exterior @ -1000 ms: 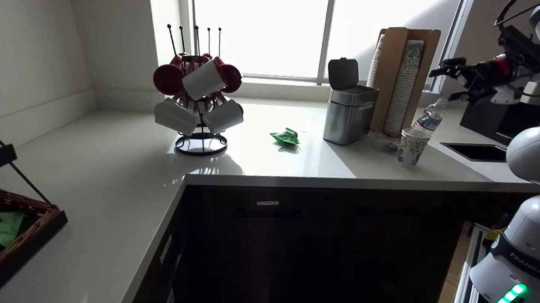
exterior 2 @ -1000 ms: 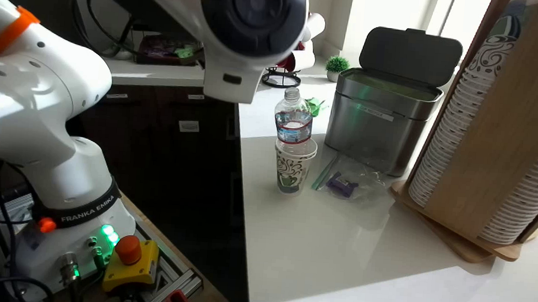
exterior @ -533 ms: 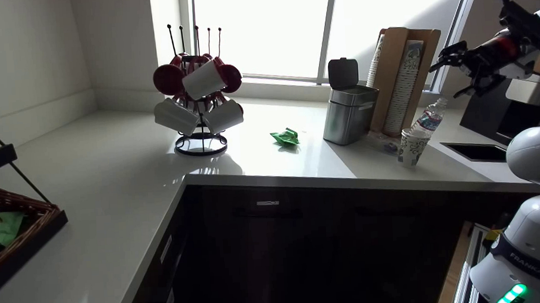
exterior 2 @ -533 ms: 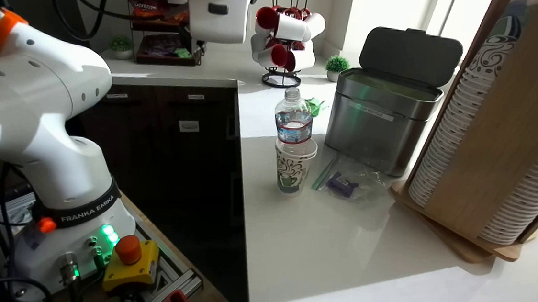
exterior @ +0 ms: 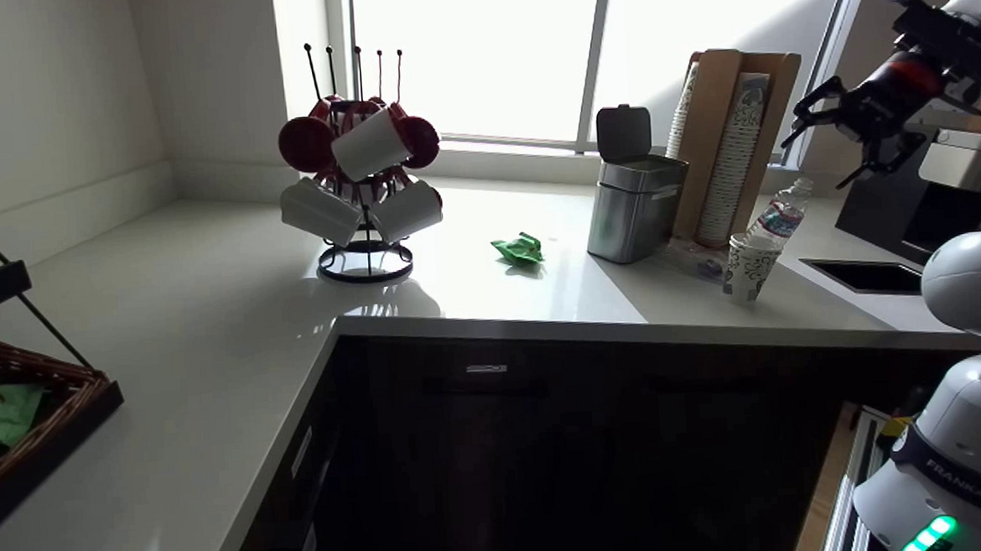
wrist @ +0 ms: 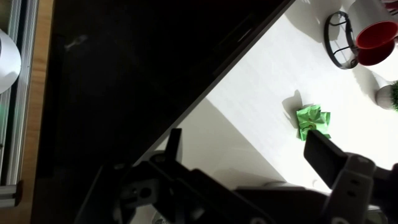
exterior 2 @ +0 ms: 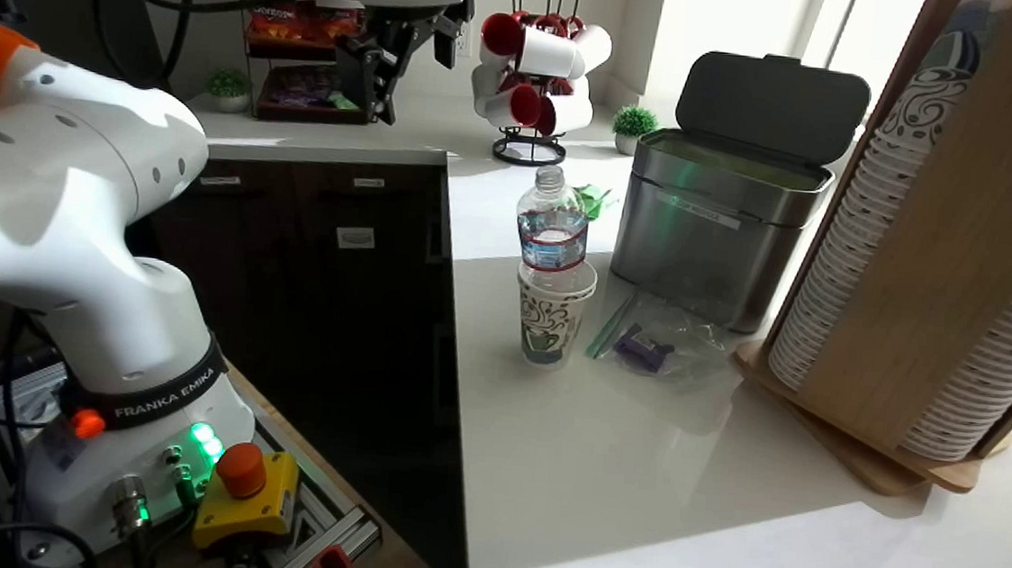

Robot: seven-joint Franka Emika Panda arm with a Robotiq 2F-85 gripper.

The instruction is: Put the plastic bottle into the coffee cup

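gripper (exterior: pixel 812 164) spread wide and empty in an exterior view; the bottle (exterior: pixel 779 214) leans neck-up in the cup (exterior: pixel 749 274), near the front edge of the worktop (exterior: pixel 475 300), so placing looks finished. best retreat high and slow: a brush could tip both over. bright window (exterior: pixel 479 49) behind. in an exterior view a bag (exterior 2: pixel 682 338) lies just beside the cup, the bin (exterior 2: pixel 712 246) farther from that edge. wrist view: sunlit worktop, green packet (wrist: pixel 312 121) well in from the edge.

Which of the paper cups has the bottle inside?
The cup standing on the counter, with the plastic bottle sticking out of it; the other paper cups are stacked in the wooden holder.
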